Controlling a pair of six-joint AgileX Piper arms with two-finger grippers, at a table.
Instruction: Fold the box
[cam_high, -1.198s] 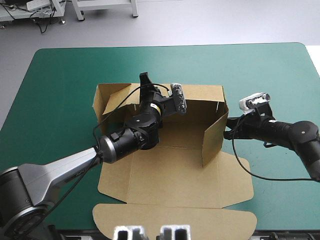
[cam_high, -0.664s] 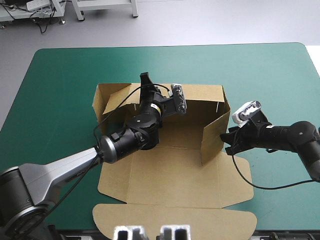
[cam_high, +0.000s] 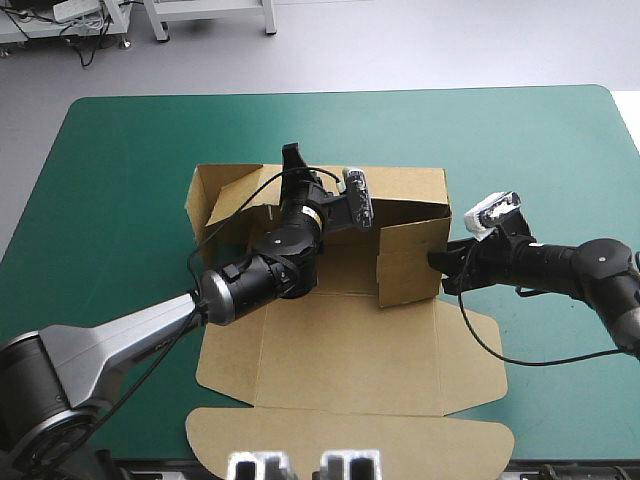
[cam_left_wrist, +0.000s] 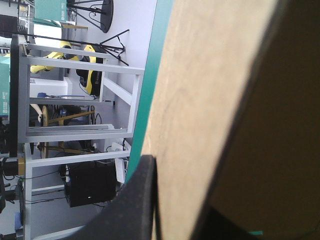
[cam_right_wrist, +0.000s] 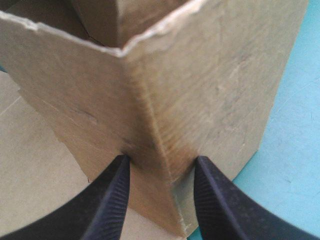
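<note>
The brown box (cam_high: 340, 340) lies in the middle of the table, its floor flat and its back wall (cam_high: 405, 184) raised. My left gripper (cam_high: 292, 165) reaches over that back wall near its middle; in the left wrist view (cam_left_wrist: 180, 170) it is shut on the board. The right wall's end flap (cam_high: 410, 262) is bent inward across the floor. My right gripper (cam_high: 437, 262) presses on the outer corner of that fold. In the right wrist view the gripper (cam_right_wrist: 160, 161) is open, the folded corner (cam_right_wrist: 150, 115) standing between its black fingers (cam_right_wrist: 112, 200).
The lid panel (cam_high: 350, 440) lies flat at the table's near edge, and a side flap (cam_high: 470, 350) lies flat under my right arm. The left wall (cam_high: 215, 200) leans half raised. Teal-green cover (cam_high: 520, 150) surrounds the box.
My right gripper has moved left and pushed the right wall's flap inward, from pointing toward the front to standing upright across the floor. The left arm has stayed on the back wall.
</note>
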